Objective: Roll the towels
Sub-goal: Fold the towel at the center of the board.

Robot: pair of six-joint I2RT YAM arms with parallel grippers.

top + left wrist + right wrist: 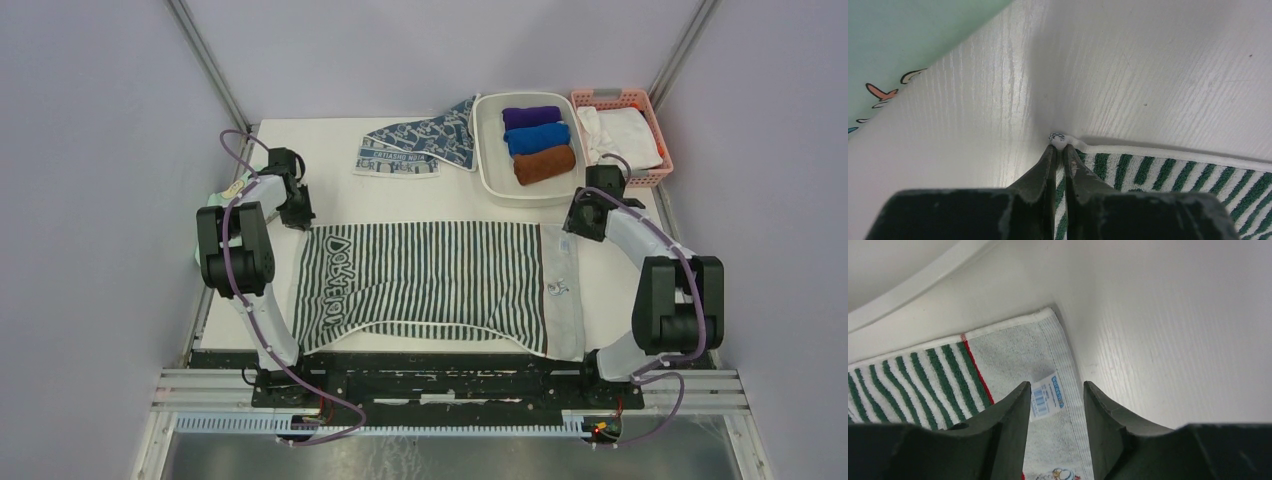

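Observation:
The green-and-white striped towel [430, 285] lies spread flat across the table, white lettering at its left end. My left gripper [300, 215] is at its far left corner; in the left wrist view the jaws [1061, 149] are pinched shut on that corner of the striped towel [1168, 170], a bit of hem poking out past the tips. My right gripper [577, 222] hovers over the far right corner, open, its fingers straddling the pale end band and barcode label [1047, 396] of the towel [913, 375]. The blue-grey patterned towel [420, 142] lies crumpled at the back.
A white tub [487, 150] with purple, blue and brown rolls stands at the back right, its rim [908, 285] near my right gripper. A pink basket [655, 130] holds white cloth. Mint-green printed cloth [893, 50] hangs at the table's left edge.

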